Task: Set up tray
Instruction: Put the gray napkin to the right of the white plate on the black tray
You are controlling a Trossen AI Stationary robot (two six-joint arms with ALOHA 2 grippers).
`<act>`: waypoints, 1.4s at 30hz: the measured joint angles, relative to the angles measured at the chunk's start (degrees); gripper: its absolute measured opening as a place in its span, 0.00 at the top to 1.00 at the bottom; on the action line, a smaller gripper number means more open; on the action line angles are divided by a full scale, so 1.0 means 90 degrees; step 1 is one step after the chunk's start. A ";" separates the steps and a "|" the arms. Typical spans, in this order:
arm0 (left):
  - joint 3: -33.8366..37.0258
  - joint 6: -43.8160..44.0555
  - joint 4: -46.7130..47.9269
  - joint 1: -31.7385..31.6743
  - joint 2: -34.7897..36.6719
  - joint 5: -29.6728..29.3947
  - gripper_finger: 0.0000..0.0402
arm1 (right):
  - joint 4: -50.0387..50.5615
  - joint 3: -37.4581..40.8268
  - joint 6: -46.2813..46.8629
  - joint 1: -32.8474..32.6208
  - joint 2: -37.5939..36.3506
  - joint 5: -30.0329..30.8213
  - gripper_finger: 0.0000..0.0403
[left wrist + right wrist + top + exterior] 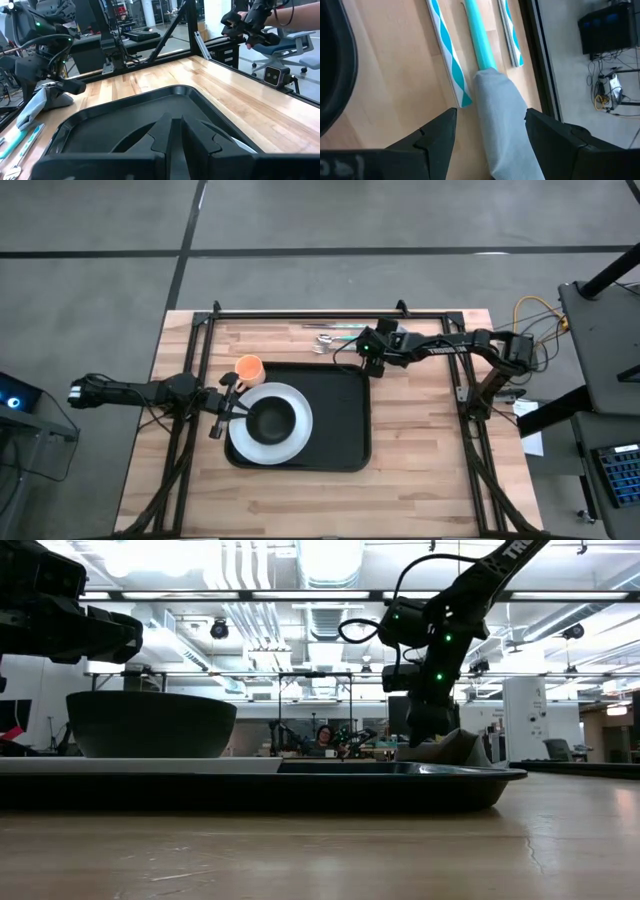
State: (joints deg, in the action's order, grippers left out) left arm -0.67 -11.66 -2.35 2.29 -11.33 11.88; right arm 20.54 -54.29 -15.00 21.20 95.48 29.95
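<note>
Tray (335, 420) lies flat on the wooden table (420, 480), in the middle between the two arms, and on its left part stands one white plate (268, 442) with one dark bowl (270, 420) in it. I judge the tray stiff and rather light, probably plastic and a little slippery; the low raised rim is the only good place to take hold, and with the plate and bowl on it, a tilt could make them slide.

Starting from the right gripper (490, 130): its fingers stand wide apart over one grey folded napkin (505, 125), which lies between them but is not yet pinched. The napkin looks soft and will sag, so it is best taken at the middle. Just beyond it lie three pieces of cutlery (480, 45) with teal and striped handles, side by side, near the far edge of the table behind the tray.

The left gripper (222, 412) has its fingers nearly closed on nothing and waits at the left rim of the plate. One orange cup (249, 367) stands just beside it, on the tray.
</note>
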 joint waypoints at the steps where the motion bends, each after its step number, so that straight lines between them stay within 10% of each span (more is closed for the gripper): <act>1: 0.0000 0.0000 0.0000 0.0001 0.0000 0.0002 0.94 | -0.0008 0.0005 0.0000 0.0007 0.0000 0.0000 0.44; 22: 0.0000 0.0000 0.0000 -0.0001 0.0000 0.0002 0.94 | -0.0447 0.0017 0.0187 0.0134 0.1034 0.0303 0.50; 42: 0.0000 0.0000 0.0000 -0.0001 0.0000 0.0002 0.94 | -0.0400 -0.0003 0.0143 0.0139 0.0862 0.0656 0.97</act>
State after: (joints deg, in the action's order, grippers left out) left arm -0.67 -11.66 -2.35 2.29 -11.33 11.90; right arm 16.94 -54.31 -13.71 22.46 103.24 35.86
